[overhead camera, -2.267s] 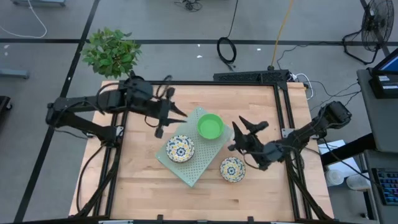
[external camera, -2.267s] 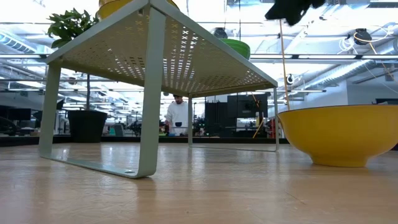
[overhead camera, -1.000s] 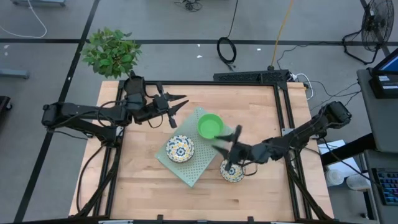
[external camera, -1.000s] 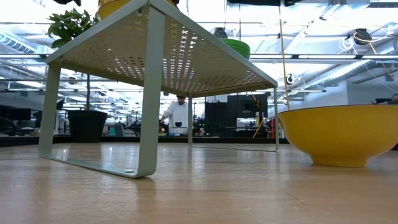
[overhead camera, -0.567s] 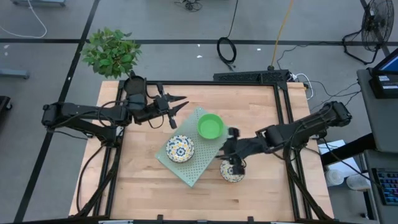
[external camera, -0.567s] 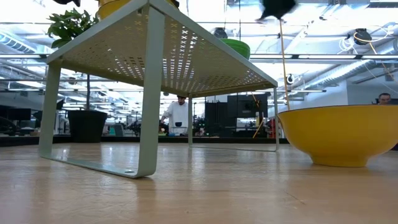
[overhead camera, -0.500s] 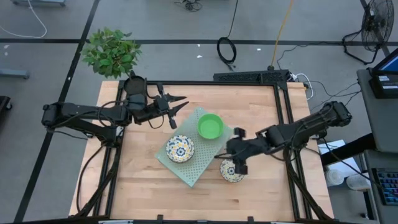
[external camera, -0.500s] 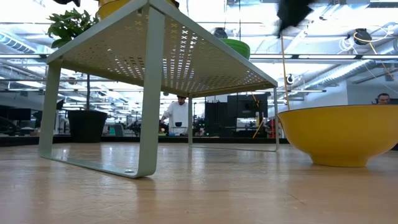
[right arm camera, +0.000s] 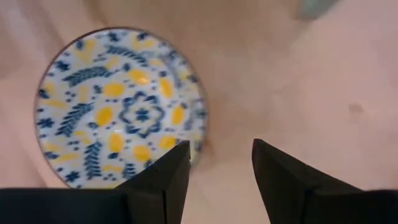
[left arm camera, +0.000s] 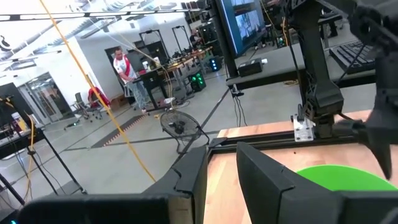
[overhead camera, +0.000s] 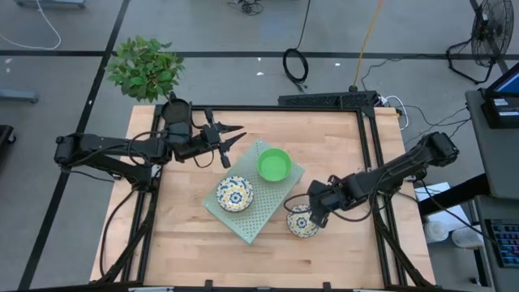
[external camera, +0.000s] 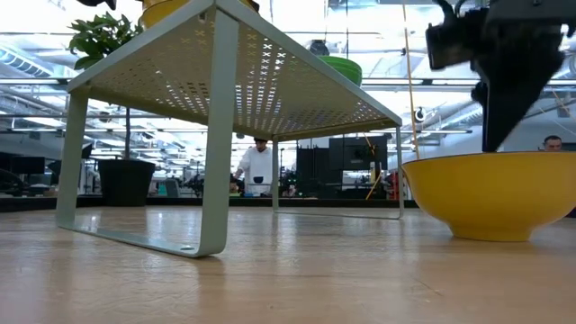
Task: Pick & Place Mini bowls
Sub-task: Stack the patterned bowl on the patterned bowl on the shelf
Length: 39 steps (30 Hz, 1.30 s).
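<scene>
Three mini bowls show. A plain green bowl (overhead camera: pixel 274 165) and a floral bowl (overhead camera: pixel 235 193) sit on the pale green perforated mat (overhead camera: pixel 251 219), a raised rack. A second floral bowl (overhead camera: pixel 300 224), yellow outside (external camera: pixel 490 193), rests on its base on the table right of the rack. My right gripper (overhead camera: pixel 306 212) is open above that bowl, pointing down. In the right wrist view one finger (right arm camera: pixel 171 171) stands over its rim (right arm camera: pixel 198 149) and the other outside it. My left gripper (overhead camera: pixel 233 139) waits open, level, beyond the rack's far left corner. My right gripper (right arm camera: pixel 221 158) straddles the right side of the rim of the floral bowl on the table, coming from above. In the low view its fingers (external camera: pixel 493 135) reach down to rim height. I cannot tell whether they touch the bowl, which sits flat on the wood.
The rack stands on thin legs (external camera: pixel 216 180) with open space under it. A potted plant (overhead camera: pixel 144 66) stands off the table's far left corner. Bare wood lies along the near and left sides (overhead camera: pixel 186 243). People show far off in the room behind.
My right gripper has swung from over the rack's right edge toward the table's near right, tipped to point down, and come down to the rim of the floral bowl on the table. The bowls and rack have kept their places.
</scene>
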Tool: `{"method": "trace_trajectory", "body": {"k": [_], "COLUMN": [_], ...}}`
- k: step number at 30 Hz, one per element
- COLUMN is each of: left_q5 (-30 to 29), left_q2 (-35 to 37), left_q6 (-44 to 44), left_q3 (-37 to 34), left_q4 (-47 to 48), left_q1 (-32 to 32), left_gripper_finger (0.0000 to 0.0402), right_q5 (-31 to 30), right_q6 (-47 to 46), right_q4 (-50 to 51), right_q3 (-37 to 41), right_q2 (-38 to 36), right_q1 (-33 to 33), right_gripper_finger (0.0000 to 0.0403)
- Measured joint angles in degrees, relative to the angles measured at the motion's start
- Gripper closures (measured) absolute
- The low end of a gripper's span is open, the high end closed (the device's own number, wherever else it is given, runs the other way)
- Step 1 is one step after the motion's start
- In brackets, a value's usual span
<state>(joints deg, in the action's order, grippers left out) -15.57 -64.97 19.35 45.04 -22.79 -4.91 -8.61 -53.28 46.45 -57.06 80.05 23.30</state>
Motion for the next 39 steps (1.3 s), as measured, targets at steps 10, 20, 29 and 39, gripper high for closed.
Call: {"method": "trace_trajectory", "body": {"k": [10, 20, 29, 39], "left_q5": [0.0, 0.0, 0.0, 0.0], "left_q2": [0.0, 0.0, 0.0, 0.0], "left_q6": [0.0, 0.0, 0.0, 0.0], "left_q3": [0.0, 0.0, 0.0, 0.0], "left_q4": [0.2, 0.2, 0.2, 0.2], "left_q1": [0.0, 0.0, 0.0, 0.0], "left_gripper_finger": [0.0309, 0.0309, 0.0309, 0.0309], "right_q5": [5.6, 5.7, 5.6, 5.7], "right_q6": [0.4, 1.5, 1.3, 5.7], "right_q4": [-10.3, -12.9, -2.0, 0.1], "right_q3": [7.5, 10.7, 10.7, 10.7], "right_q2": [0.0, 0.0, 0.0, 0.0], "right_q1": [-0.4, -1.5, -5.1, -7.3], "right_gripper_finger": [0.0256, 0.0271, 0.0292, 0.0298]}}
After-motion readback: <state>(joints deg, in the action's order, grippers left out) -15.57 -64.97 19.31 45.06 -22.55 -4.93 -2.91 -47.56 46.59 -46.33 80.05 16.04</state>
